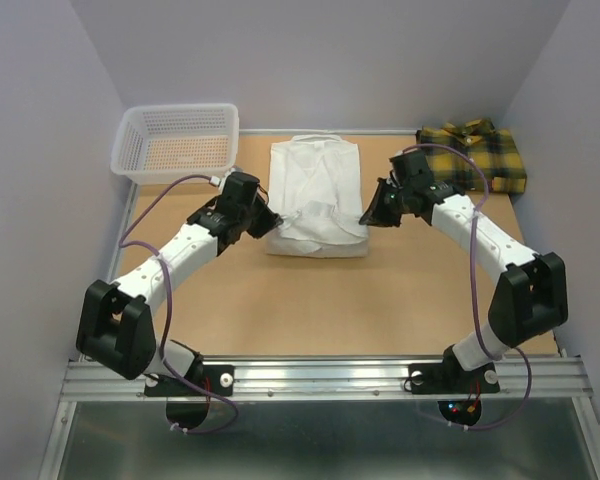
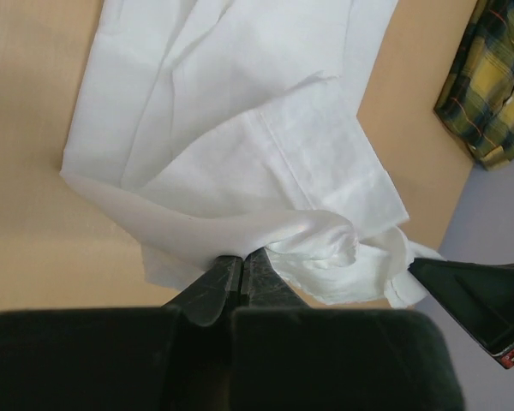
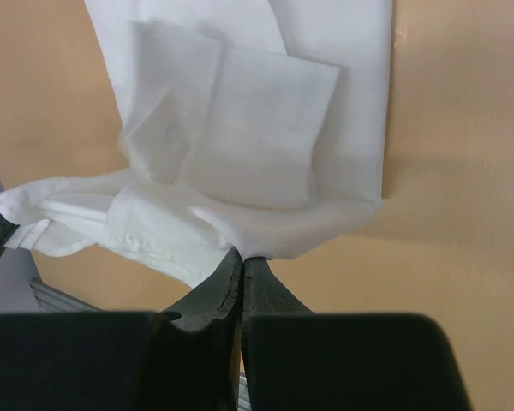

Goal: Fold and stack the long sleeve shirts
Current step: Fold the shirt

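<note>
Here, the near hem of the white shirt is pinched at both corners. The left pincer is closed tight on a bunched fold of cloth, and the right pincer is closed likewise on the opposite corner. The step in hand is judged to be folding the lower part up over the chest. For this to be done well, both corners should be lifted together and carried forward at an even pace. That way the hem is laid square and no slack is dragged along the surface. The shirt is seen lying ahead of the two pincers as a narrow rectangle, sleeves tucked in and collar at the far end, with some crumpling between the pincers. The plaid shirt is found folded, well beyond the right pincer and to its right. Nothing is stacked yet.
</note>
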`<action>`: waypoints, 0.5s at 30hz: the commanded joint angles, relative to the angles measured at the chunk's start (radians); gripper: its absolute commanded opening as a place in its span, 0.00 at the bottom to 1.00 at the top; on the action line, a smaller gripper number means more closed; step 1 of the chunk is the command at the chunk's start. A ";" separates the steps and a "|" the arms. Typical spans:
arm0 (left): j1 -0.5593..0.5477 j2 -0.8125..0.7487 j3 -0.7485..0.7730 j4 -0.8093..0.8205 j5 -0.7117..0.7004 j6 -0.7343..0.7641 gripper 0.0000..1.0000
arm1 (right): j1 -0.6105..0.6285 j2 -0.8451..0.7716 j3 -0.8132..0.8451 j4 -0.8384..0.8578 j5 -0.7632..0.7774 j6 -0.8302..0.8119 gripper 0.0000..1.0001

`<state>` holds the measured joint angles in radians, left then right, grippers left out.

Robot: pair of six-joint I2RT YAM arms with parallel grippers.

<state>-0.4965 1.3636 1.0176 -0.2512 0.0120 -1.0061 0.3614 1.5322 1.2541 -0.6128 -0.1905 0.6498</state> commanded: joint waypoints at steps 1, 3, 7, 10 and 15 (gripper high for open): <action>0.044 0.057 0.114 0.044 0.016 0.083 0.00 | -0.032 0.051 0.117 0.030 0.031 -0.012 0.01; 0.076 0.104 0.137 0.044 0.029 0.098 0.00 | -0.047 0.100 0.145 0.034 0.023 -0.013 0.02; 0.116 0.184 0.190 0.059 0.043 0.135 0.00 | -0.058 0.187 0.208 0.047 0.028 -0.025 0.02; 0.142 0.250 0.229 0.067 0.060 0.147 0.00 | -0.059 0.255 0.258 0.062 0.025 -0.038 0.02; 0.168 0.353 0.259 0.092 0.083 0.176 0.00 | -0.059 0.335 0.304 0.107 0.017 -0.094 0.02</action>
<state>-0.3592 1.6829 1.2224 -0.1833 0.1089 -0.8837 0.3202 1.8328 1.4731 -0.5552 -0.1993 0.6209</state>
